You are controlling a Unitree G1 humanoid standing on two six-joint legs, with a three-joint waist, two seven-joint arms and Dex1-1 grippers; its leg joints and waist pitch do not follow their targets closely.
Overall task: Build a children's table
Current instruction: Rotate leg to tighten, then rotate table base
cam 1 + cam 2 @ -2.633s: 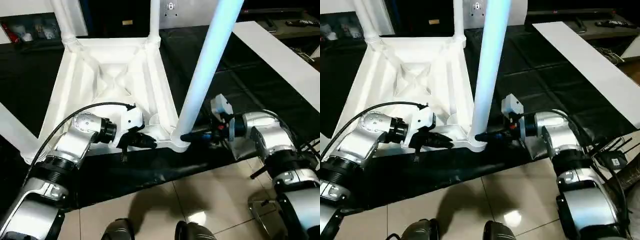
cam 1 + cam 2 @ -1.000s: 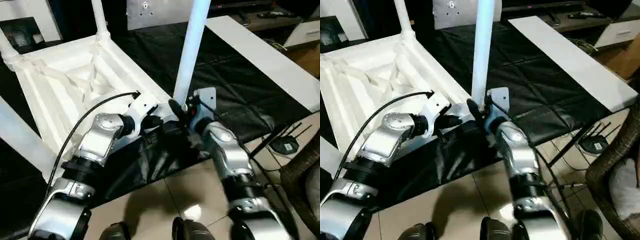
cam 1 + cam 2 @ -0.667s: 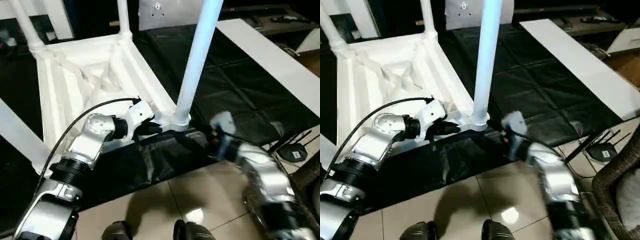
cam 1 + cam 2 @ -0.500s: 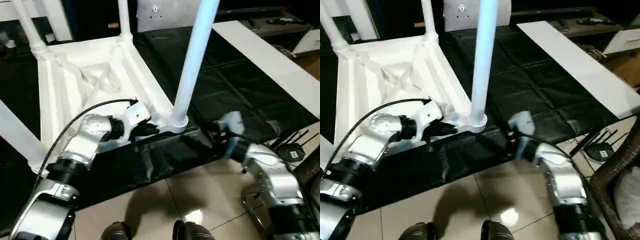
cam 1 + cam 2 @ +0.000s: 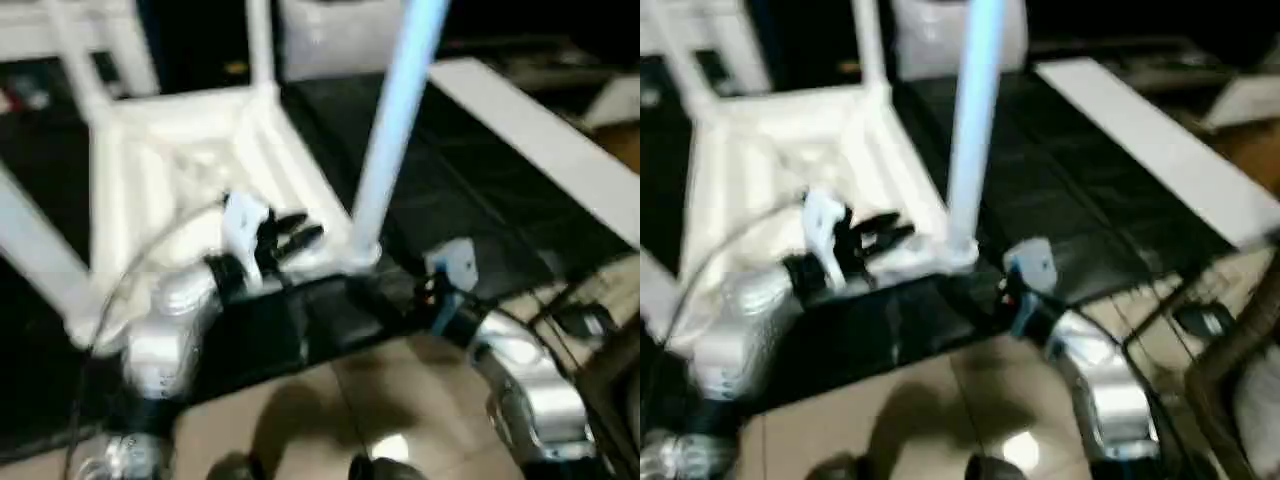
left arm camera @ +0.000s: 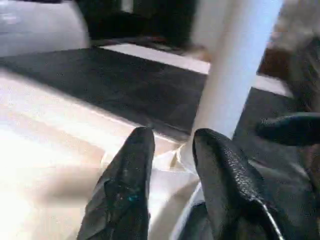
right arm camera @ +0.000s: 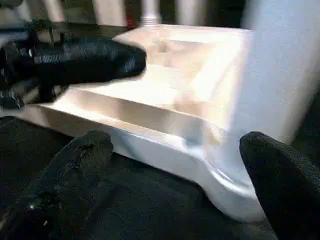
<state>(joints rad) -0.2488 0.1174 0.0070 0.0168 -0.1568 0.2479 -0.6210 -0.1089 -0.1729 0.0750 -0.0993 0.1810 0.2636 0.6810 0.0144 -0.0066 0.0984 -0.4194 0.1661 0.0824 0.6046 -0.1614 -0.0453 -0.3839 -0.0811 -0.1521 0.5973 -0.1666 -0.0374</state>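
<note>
Table [image 5: 170, 170], white and turned upside down, is seen lying on the black-covered workbench [image 5: 470, 190], its ribbed underside facing up and legs rising from its corner sockets. The nearest leg [image 5: 395, 120] stands upright in the near corner socket [image 5: 362, 255], at roughly 5 o'clock from the middle of the tabletop, close to the bench's front edge. Another leg [image 5: 262, 45] is seen at the far corner around 1 o'clock, one more [image 5: 85, 55] toward 11 o'clock, and a fourth [image 5: 30, 240] slants across at 9 o'clock. The left gripper [image 5: 295, 235] is held over the near rim of the tabletop, just at 9 o'clock of the near socket; its two black fingers [image 6: 125, 185] are parted by a narrow gap and nothing is gripped between them, the rim and the foot of the leg being seen beyond them in the left wrist view. The right gripper [image 7: 180, 175] is positioned at about 4 o'clock of the same socket, low by the bench edge; its fingers [image 7: 75, 170] are spread wide to either side of the socket corner, with nothing held and no contact that can be made out. A long white board [image 5: 540, 140] lies on the bench toward 3 o'clock, well apart from the table. Tiled floor [image 5: 330, 420] is seen below the bench edge.
</note>
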